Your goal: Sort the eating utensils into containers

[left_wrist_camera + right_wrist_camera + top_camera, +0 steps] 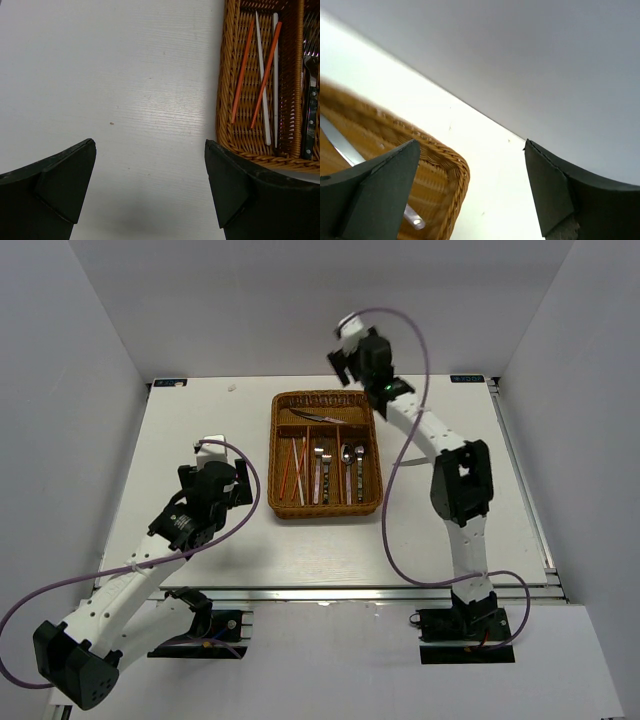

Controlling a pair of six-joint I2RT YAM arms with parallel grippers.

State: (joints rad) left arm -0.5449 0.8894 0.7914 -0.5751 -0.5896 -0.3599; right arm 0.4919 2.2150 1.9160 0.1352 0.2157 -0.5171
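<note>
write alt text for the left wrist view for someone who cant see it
The open left gripper hangs over the white table, holding nothing. At the right edge is a corner of the wicker tray, with two red and two white chopsticks in one narrow compartment and a dark-handled utensil in the next.

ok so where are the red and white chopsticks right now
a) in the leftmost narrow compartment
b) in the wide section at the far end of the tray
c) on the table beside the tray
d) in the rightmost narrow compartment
a: the chopsticks lie together in the narrow compartment right against the left wall of the wicker tray, seen in both the top and left wrist views.
</note>
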